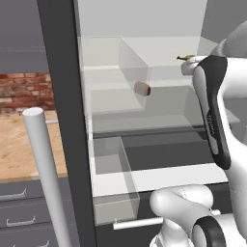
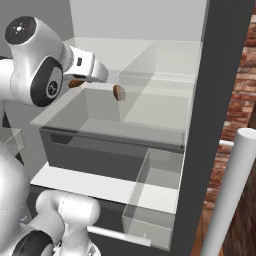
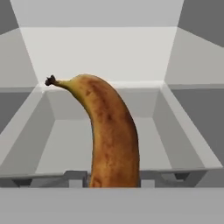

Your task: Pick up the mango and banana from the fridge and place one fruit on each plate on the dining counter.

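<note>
The banana (image 3: 111, 140), yellow with heavy brown mottling and a dark stem tip, rises up the middle of the hand view. My gripper (image 3: 114, 180) is shut on its lower end, with a grey fingertip (image 3: 75, 177) pressed to each side. The hand reaches into the open fridge (image 1: 144, 29) at the upper glass shelf, where the banana's stem (image 1: 185, 58) pokes out beside the wrist. A brown patch of the banana (image 2: 76, 83) also shows under the hand. The plates and the dining counter are out of view.
The mango, a brown oval lump (image 1: 142, 88), lies on the shelf left of the hand, against a clear bin (image 1: 116, 72). The dark fridge door (image 1: 62, 96) with its pale bar handle (image 1: 43, 169) stands open at the left. A wooden worktop (image 1: 19, 144) over grey drawers lies beyond.
</note>
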Controlling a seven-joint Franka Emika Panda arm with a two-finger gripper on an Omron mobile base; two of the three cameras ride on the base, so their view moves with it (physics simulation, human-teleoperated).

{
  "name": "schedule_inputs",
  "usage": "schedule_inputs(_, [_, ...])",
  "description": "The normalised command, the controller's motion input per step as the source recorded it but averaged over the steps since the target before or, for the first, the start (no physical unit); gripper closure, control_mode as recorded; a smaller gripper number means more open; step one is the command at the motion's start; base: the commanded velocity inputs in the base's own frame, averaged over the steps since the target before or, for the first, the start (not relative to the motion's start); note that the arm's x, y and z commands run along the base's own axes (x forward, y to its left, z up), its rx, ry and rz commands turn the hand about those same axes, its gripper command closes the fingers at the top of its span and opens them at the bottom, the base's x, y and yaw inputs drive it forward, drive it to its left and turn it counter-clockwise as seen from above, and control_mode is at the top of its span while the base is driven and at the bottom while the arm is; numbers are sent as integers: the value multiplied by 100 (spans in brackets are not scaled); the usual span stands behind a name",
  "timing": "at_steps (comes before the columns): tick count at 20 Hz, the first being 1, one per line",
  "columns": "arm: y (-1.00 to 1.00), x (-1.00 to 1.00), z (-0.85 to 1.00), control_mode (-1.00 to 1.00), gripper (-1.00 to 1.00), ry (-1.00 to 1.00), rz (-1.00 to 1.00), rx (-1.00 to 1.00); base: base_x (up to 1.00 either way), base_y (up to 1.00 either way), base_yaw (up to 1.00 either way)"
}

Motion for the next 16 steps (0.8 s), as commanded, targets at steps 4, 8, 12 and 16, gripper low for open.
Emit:
schedule_inputs(4, [9,-100,5,-100,100,0,0,0,0,0,0])
schedule_inputs(8, [3,-100,0,-100,100,0,0,0,0,0,0])
schedule_inputs(12, [9,-100,-9,-100,100,0,1,0,0,0,0])
schedule_inputs(16, [17,-86,-22,-100,100,0,2,0,0,0,0])
